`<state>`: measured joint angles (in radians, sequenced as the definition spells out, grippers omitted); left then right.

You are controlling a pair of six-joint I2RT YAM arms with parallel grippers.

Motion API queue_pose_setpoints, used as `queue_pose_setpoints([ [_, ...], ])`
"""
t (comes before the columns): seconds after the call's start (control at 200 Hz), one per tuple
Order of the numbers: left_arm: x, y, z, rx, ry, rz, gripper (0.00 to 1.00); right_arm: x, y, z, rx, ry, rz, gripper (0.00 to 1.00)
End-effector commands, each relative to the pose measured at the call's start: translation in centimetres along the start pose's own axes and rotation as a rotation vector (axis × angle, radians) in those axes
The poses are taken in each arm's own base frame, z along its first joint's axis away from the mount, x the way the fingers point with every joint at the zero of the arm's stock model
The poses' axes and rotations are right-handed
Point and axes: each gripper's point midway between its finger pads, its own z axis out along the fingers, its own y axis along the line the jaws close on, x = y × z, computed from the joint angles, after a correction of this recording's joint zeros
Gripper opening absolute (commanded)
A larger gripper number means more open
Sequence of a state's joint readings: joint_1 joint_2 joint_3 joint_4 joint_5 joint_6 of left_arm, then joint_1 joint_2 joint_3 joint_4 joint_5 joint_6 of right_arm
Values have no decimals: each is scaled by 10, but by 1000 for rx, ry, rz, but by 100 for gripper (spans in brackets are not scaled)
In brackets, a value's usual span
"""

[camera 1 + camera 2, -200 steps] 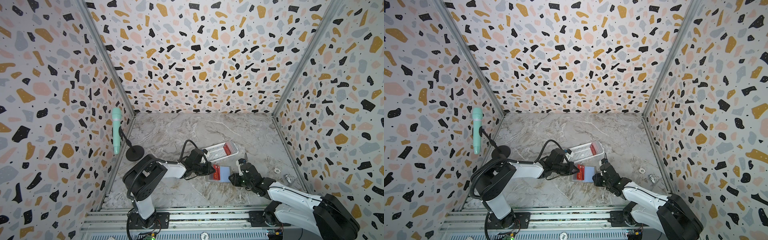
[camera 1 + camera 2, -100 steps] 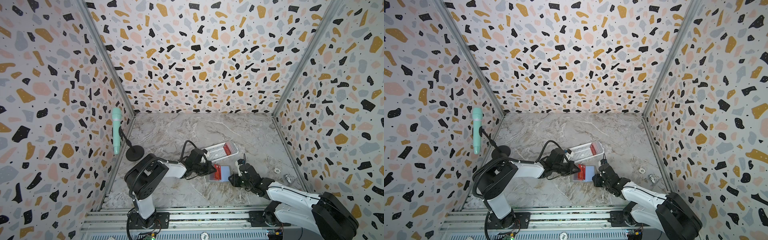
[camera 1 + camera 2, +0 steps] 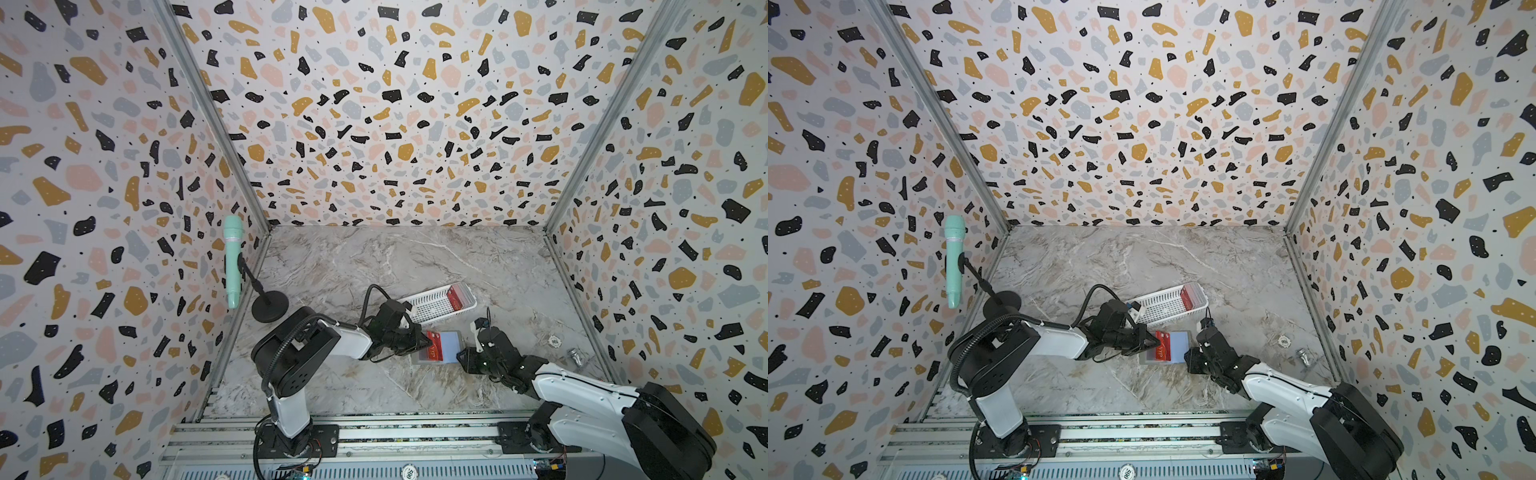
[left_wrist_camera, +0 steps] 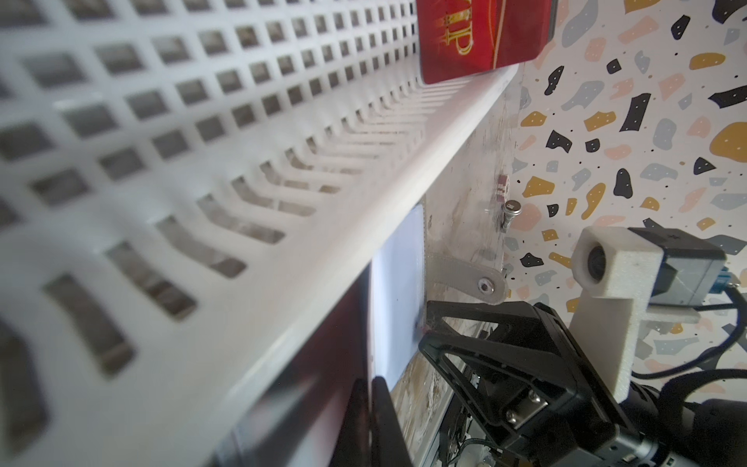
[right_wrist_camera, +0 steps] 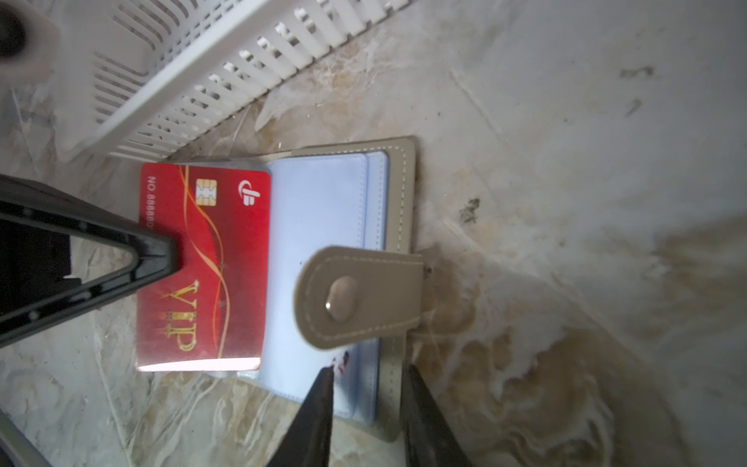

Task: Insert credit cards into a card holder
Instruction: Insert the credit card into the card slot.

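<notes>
The open card holder is seen low in the middle of both top views, just below the white basket. A red card is pinched by the closed left gripper and laid over the holder's left half. The holder's right edge is gripped in the narrow jaws of the right gripper. Insertion is judged under way; next, the card must be slid flat into a sleeve.

the left gripper pinches a red card lying over the open card holder — light blue inside. the right gripper clamps the holder's opposite edge. just behind, a white basket holds more red cards — a mint microphone stands well off to the left.
</notes>
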<state>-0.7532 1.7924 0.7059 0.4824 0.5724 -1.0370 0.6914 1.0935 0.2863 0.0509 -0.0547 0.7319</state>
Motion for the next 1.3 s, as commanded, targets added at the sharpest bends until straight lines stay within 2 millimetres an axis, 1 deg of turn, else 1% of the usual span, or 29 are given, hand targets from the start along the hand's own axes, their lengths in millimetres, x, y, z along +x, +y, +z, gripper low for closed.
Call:
queue_pose_setpoints([
  [0.0,3,2,1,17,12,-14,3,6,-6,1,32,27,-14,31],
  [0.29,4,10,2,-10,9,-30,2,6,-6,1,36,28,-17,31],
  [0.676,-3,19,-6,-85,-20,-14,1,7,-8,2,40,27,-17,31],
  [0.941,-6,19,-8,-101,-18,-4,0,9,-9,2,44,28,-18,31],
  [1.096,-6,15,-5,-67,-15,-14,0,9,-8,3,40,29,-17,31],
  [1.297,-1,10,3,-39,4,-16,0,10,-7,4,37,35,-23,31],
])
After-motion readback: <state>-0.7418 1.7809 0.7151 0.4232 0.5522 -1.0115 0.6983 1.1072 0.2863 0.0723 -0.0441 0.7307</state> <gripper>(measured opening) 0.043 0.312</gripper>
